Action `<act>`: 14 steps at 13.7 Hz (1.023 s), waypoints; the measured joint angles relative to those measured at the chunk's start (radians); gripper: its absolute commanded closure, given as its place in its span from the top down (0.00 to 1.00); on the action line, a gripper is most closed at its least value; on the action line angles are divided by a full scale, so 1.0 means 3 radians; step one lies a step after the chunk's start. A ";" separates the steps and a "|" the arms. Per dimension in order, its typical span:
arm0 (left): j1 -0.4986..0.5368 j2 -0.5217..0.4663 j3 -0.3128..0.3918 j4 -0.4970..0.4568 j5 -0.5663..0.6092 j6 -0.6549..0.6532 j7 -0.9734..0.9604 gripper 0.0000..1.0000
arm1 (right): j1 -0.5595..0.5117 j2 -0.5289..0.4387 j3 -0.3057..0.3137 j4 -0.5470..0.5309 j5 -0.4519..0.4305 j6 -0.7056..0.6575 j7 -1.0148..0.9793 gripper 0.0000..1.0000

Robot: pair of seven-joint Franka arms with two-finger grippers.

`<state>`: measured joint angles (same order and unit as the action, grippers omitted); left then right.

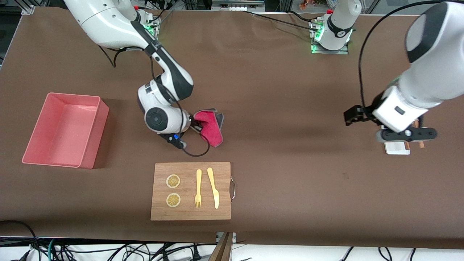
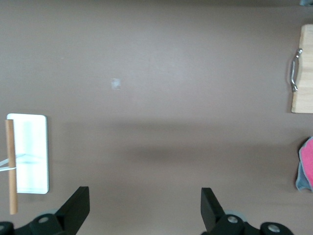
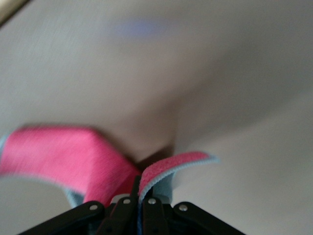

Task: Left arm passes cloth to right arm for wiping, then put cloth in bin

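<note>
The cloth [image 1: 210, 127], crimson-pink face up with a grey edge, hangs from my right gripper over the brown table, farther from the front camera than the cutting board. My right gripper [image 1: 195, 126] is low at the cloth's edge and shut on it; in the right wrist view the cloth [image 3: 68, 161] is pinched between the closed fingers [image 3: 128, 208]. My left gripper [image 2: 145, 205] is open and empty, up over the table at the left arm's end, above the white tray. The pink bin [image 1: 65, 129] stands on the right arm's side. The cloth's edge also shows in the left wrist view [image 2: 306, 164].
A wooden cutting board [image 1: 191, 191] with two lemon slices [image 1: 173, 181], a yellow fork [image 1: 198, 188] and knife [image 1: 214, 187] lies nearer the front camera than the cloth. A white tray [image 1: 397, 148] with a wooden stick [image 2: 10, 166] lies under the left hand.
</note>
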<state>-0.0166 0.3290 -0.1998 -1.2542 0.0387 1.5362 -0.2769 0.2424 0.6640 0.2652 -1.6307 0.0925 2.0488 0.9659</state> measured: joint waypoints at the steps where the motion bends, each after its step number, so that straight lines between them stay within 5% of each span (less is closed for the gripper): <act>1: 0.0019 -0.0054 0.0027 -0.0051 0.0000 -0.0032 0.0090 1.00 | -0.0023 -0.0001 -0.0108 0.0000 -0.0002 -0.0047 -0.0199 0.00; 8: 0.0142 -0.1019 0.0364 -0.1383 -0.0189 0.0398 0.0508 1.00 | -0.0207 -0.0198 -0.0843 0.0026 -0.0011 -0.0562 -0.1753 0.00; 14: 0.0128 -0.1171 0.0331 -0.1552 -0.0189 0.0309 0.0528 1.00 | -0.0287 -0.0311 -0.1383 0.0026 -0.0070 -0.0719 -0.2893 0.00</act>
<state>0.0219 -0.0224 -0.1004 -1.7197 -0.0179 1.6290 -0.1185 0.1563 0.5706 -0.1496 -1.6229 0.0714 1.8331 0.0981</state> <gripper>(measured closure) 0.000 0.982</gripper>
